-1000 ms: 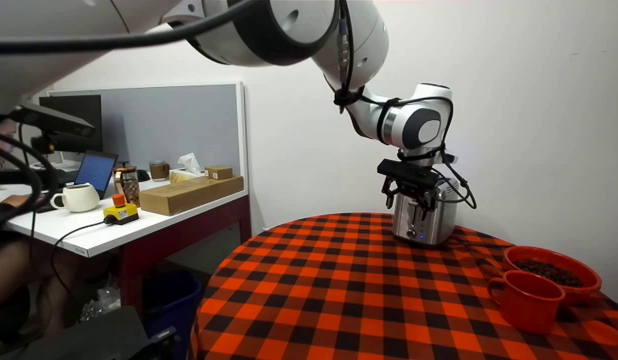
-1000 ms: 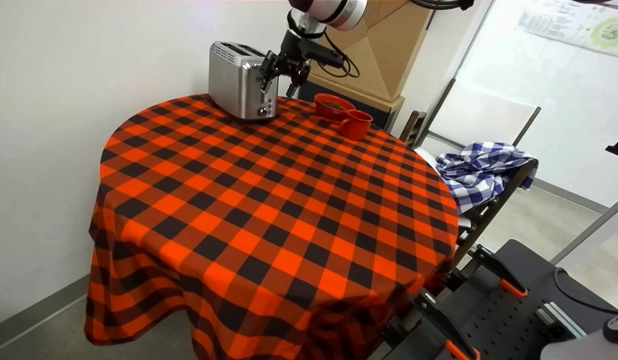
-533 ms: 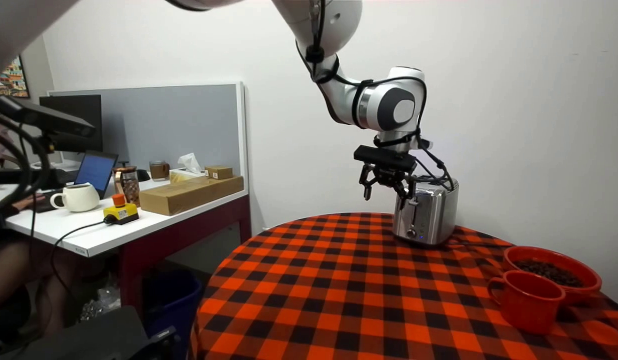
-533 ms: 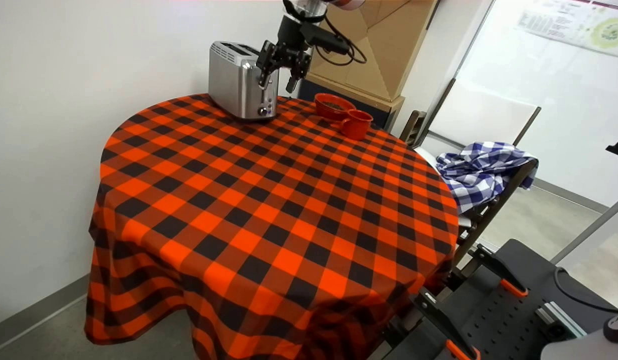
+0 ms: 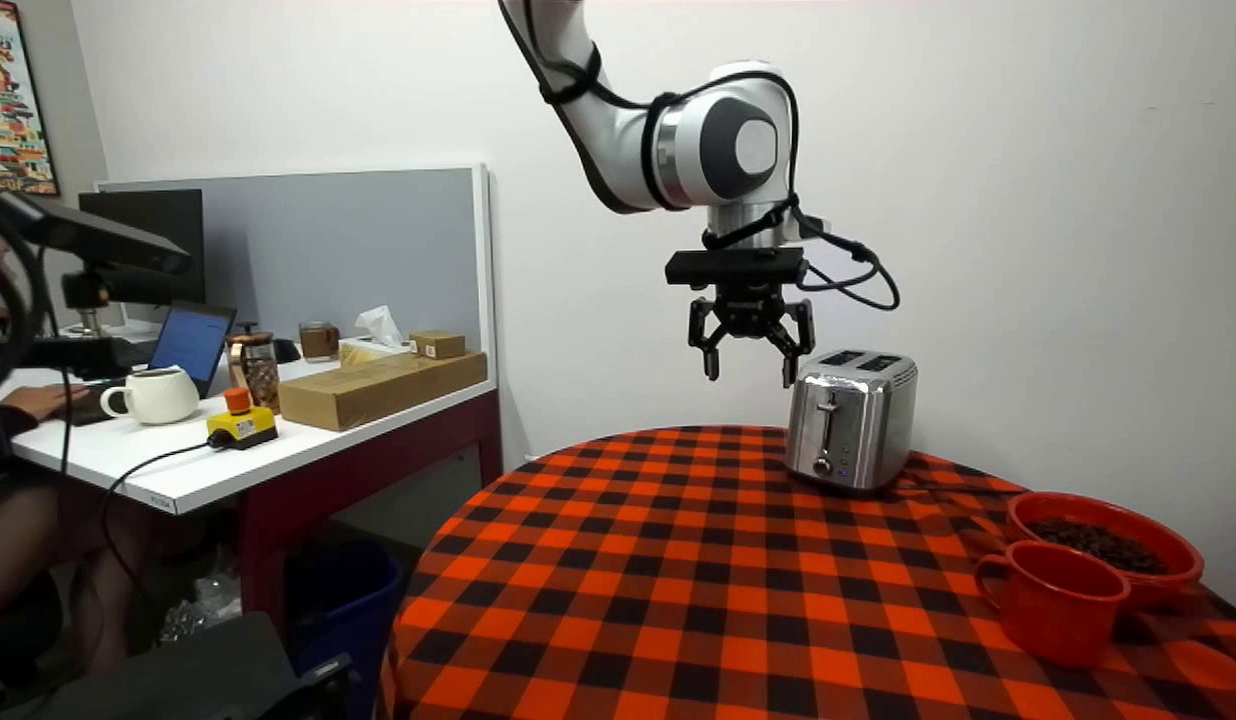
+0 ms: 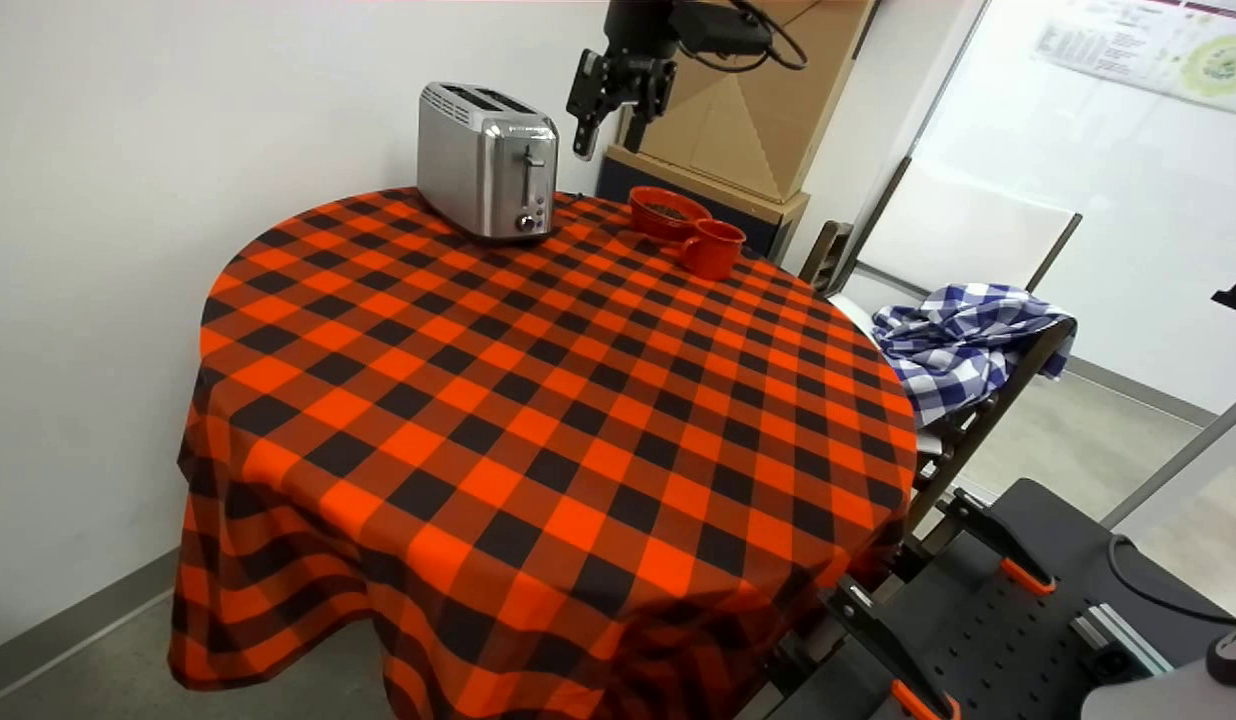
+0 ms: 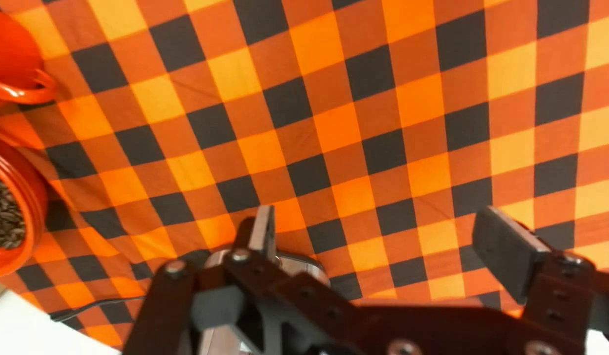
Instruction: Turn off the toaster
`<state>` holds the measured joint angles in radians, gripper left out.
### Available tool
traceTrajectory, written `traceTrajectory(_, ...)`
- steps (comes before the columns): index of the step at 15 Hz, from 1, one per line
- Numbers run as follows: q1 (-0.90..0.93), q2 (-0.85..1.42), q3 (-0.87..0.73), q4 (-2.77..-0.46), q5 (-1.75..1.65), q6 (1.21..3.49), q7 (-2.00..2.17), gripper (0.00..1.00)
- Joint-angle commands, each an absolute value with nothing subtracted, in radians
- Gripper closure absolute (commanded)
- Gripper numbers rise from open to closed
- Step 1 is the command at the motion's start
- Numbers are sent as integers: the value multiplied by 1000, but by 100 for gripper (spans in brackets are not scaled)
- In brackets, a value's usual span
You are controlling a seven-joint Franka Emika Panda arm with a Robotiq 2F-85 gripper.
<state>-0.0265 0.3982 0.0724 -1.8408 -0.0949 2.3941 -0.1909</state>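
"Well, see nothing grasped by the spread black two-fingered claw (image 5: 750,370). Fear what?"

"Possibly toppling the boxy silver metal toaster (image 5: 851,423), near, to one side and mostly lower, by descending misaligned."

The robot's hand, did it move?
Yes. In an exterior view, the hand moved up and toward the picture's left, compared with the toaster, which stayed put.

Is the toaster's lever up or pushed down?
Up: in both exterior views, the lever sits near the top of its slot on the toaster.
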Motion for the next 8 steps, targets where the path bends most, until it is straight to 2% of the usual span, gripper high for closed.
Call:
traceTrajectory(1, 8, 175, 25, -2088, -179, 2443, -138, 0)
traceTrajectory(8, -11, -173, 27, -2387, -22, 2389, -240, 0)
